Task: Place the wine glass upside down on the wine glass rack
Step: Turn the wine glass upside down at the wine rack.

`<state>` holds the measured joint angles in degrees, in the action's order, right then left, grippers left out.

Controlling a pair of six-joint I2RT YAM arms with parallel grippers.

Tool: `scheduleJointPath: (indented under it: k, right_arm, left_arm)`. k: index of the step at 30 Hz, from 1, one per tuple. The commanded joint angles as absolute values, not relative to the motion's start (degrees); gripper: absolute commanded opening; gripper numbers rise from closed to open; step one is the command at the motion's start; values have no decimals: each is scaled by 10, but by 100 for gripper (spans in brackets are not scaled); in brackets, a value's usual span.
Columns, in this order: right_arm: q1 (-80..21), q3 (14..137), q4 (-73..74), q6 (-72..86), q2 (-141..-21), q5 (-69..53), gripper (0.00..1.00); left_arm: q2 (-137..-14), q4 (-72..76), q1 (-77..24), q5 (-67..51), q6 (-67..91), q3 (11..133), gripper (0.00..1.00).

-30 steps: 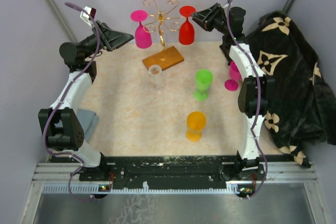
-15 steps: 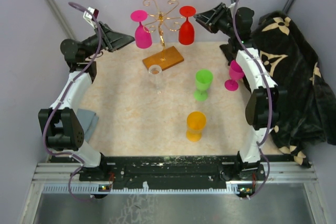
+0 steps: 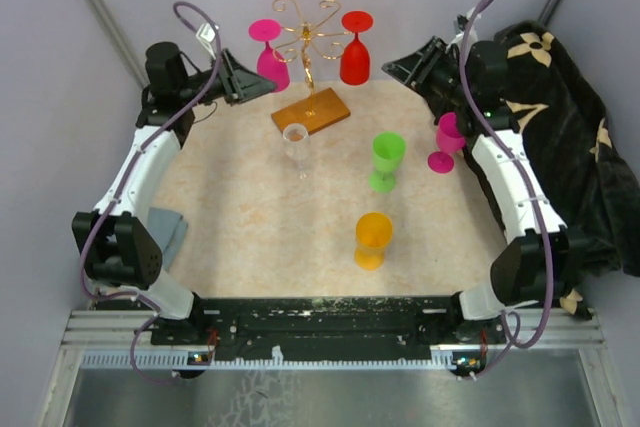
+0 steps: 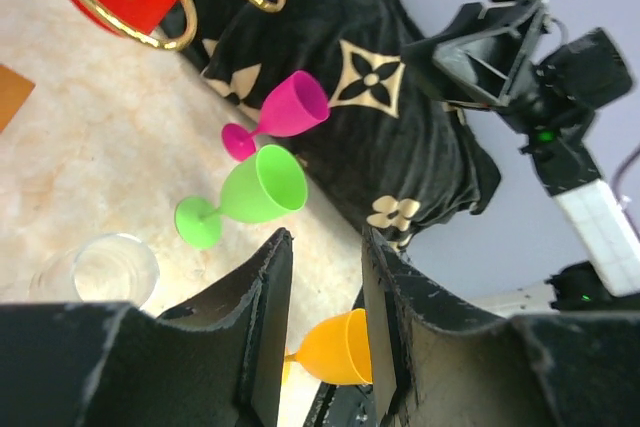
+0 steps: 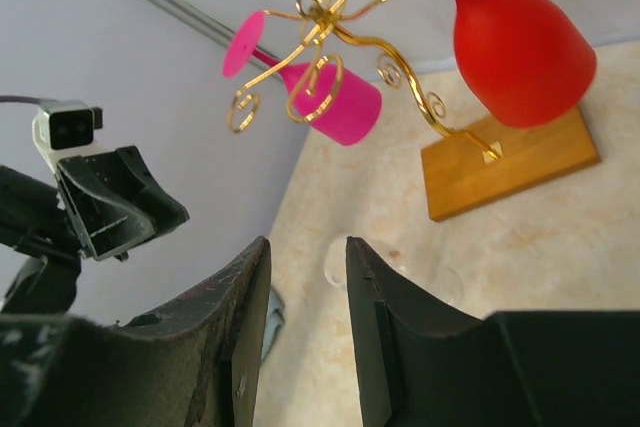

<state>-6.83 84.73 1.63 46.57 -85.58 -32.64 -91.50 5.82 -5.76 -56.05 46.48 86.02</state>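
The gold wire wine glass rack (image 3: 305,39) stands on its wooden base (image 3: 311,110) at the back middle. A pink glass (image 3: 268,57) and a red glass (image 3: 355,47) hang upside down on it. A clear wine glass (image 3: 296,145) stands upright just in front of the base. A green glass (image 3: 387,160), an orange glass (image 3: 373,239) and a magenta glass (image 3: 446,142) stand upright on the table. My left gripper (image 3: 262,87) is open and empty, left of the rack. My right gripper (image 3: 392,65) is open and empty, right of the red glass. The rack (image 5: 330,27) shows in the right wrist view.
A black cloth with cream flower marks (image 3: 560,127) is heaped along the right edge, close behind the magenta glass. A grey cloth (image 3: 170,232) lies by the left arm. Purple walls close the back and sides.
The right gripper has drawn back right and higher from the red glass, its arm swinging outward. The left gripper has lowered and shifted slightly toward the pink glass. The glasses have not moved.
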Motion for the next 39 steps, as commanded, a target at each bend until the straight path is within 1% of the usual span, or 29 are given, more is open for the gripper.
scheduleJointPath:
  k: [1, 4, 9, 12, 16, 18, 21, 24, 35, 39]
  right_arm:
    - [-62, 837, 103, 375, -798, -296, 37]
    - [-67, 849, 193, 319, -791, -253, 37]
    - [-93, 864, 319, 240, -795, -181, 36]
    - [-126, 882, 373, 193, -808, -129, 32]
    - [-163, 914, 427, 158, -844, -90, 30]
    - [-178, 925, 436, 149, -858, -87, 28]
    - [-203, 939, 446, 140, -873, -76, 28]
    - [-226, 953, 468, 128, -898, -41, 27]
    - [-244, 975, 473, 126, -927, -33, 28]
    - [-257, 976, 471, 123, -928, -24, 29]
  left_arm:
    - [-902, -88, -107, -487, 322, 880, 41]
    - [-910, -114, -136, -458, 293, 889, 40]
    - [-919, -118, -168, -432, 282, 897, 41]
    - [-923, -118, -177, -425, 279, 900, 41]
    - [-924, -115, -178, -424, 275, 898, 41]
    - [-922, -114, -178, -421, 270, 896, 41]
    - [-914, -125, -177, -412, 255, 894, 42]
    - [-904, -135, -171, -406, 243, 888, 42]
    - [-882, -141, -139, -408, 240, 867, 43]
    - [-887, -187, -137, -367, 202, 883, 43]
